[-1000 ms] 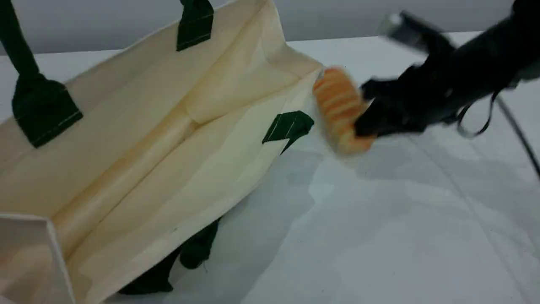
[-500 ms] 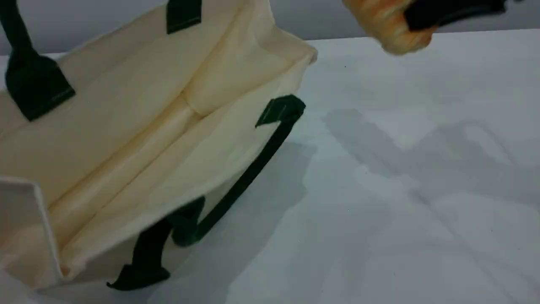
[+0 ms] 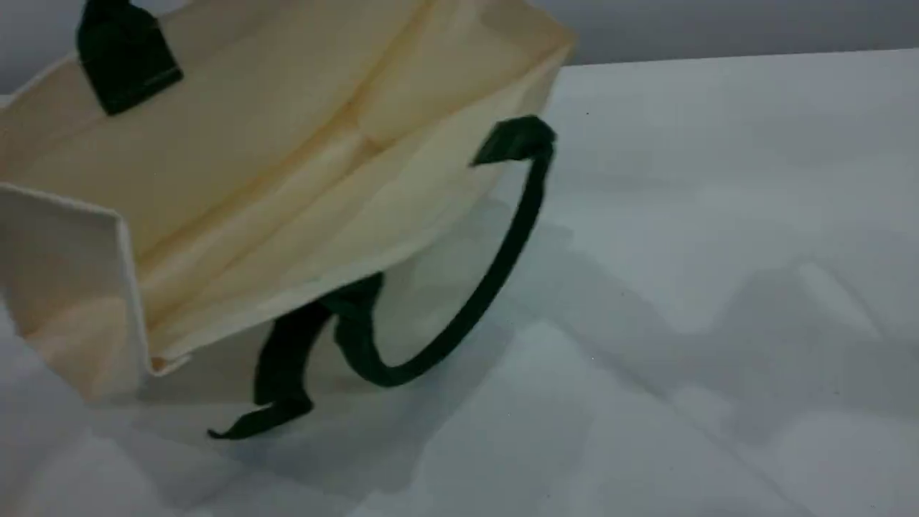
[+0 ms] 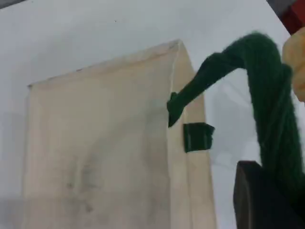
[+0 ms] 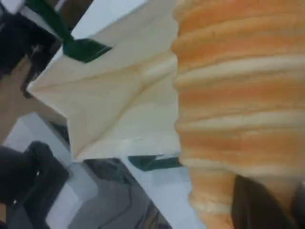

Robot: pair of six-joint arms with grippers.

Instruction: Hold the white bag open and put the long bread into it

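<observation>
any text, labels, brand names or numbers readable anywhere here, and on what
None: no words, labels, brands or numbers can be read in any view.
white bag: plain cream cloth, green tabs, no print.
long bread: bare ridged crust, no wrapper.
table: plain white, unmarked.

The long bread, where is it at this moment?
The long bread is out of the scene view; the right wrist view shows it on the right, held in the right gripper, raised beside the open white bag.
</observation>
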